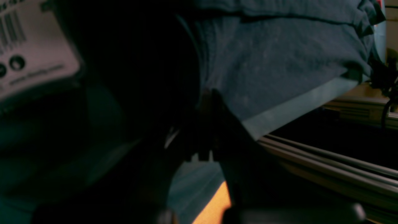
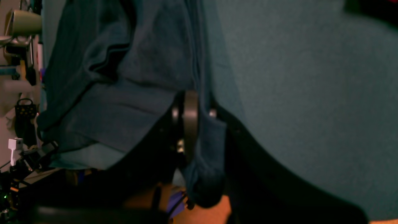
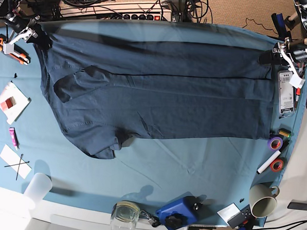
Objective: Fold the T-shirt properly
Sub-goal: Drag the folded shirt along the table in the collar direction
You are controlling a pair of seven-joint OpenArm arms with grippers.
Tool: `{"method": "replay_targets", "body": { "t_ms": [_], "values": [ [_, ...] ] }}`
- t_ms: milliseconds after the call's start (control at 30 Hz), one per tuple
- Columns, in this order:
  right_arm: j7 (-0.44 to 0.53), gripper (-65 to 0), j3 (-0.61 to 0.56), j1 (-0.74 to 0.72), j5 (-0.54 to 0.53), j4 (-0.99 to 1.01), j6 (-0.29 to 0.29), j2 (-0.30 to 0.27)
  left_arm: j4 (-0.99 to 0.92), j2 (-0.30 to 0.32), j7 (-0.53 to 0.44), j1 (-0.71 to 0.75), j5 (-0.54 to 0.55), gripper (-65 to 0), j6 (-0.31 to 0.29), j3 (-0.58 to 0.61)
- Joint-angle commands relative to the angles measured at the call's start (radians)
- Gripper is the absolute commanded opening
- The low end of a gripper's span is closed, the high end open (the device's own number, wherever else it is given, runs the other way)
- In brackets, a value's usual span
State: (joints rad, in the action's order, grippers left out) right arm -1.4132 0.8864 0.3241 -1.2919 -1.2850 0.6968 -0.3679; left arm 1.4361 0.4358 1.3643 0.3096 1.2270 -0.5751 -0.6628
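The dark navy T-shirt [image 3: 159,94] lies stretched across the teal tablecloth [image 3: 192,163], sleeves toward the left and hem toward the right in the base view. My right gripper [image 3: 38,34] is at the shirt's far left corner. In the right wrist view it [image 2: 200,107] is shut on a fold of the T-shirt [image 2: 130,93], with cloth hanging between the fingers. My left gripper [image 3: 268,57] holds the far right corner. In the left wrist view it [image 1: 207,96] is dark and blurred, shut at the edge of the T-shirt [image 1: 273,62].
A mug [image 3: 263,203], two tape rolls [image 3: 275,143] and a white labelled device [image 3: 284,93] sit along the right edge. A blue device [image 3: 177,211], a glass [image 3: 125,214] and a plastic cup [image 3: 37,186] line the front. Paper cards [image 3: 11,101] lie at the left.
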Motion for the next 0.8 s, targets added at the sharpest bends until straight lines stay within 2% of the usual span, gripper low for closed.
{"method": "replay_targets", "body": {
  "t_ms": [0,400,533,767],
  "values": [
    [0.017,-65.0,0.012,0.000,-0.026,-0.018,0.001,-0.029,0.006,0.032,0.032,0.014,-0.045,-65.0,0.023,-0.023],
    [0.017,-65.0,0.012,-0.008,-0.056,-0.018,0.001,-0.029,0.107,0.032,0.032,0.027,-0.057,-65.0,0.023,-0.023],
    [0.017,-65.0,0.012,-0.009,-0.106,-0.018,0.001,-0.029,0.155,0.032,0.032,0.055,-0.084,-65.0,0.023,-0.023],
    [0.017,-65.0,0.012,-0.008,-0.130,-0.018,0.001,-0.029,0.170,0.033,0.032,0.068,-0.105,-65.0,0.023,-0.023]
  ]
}}
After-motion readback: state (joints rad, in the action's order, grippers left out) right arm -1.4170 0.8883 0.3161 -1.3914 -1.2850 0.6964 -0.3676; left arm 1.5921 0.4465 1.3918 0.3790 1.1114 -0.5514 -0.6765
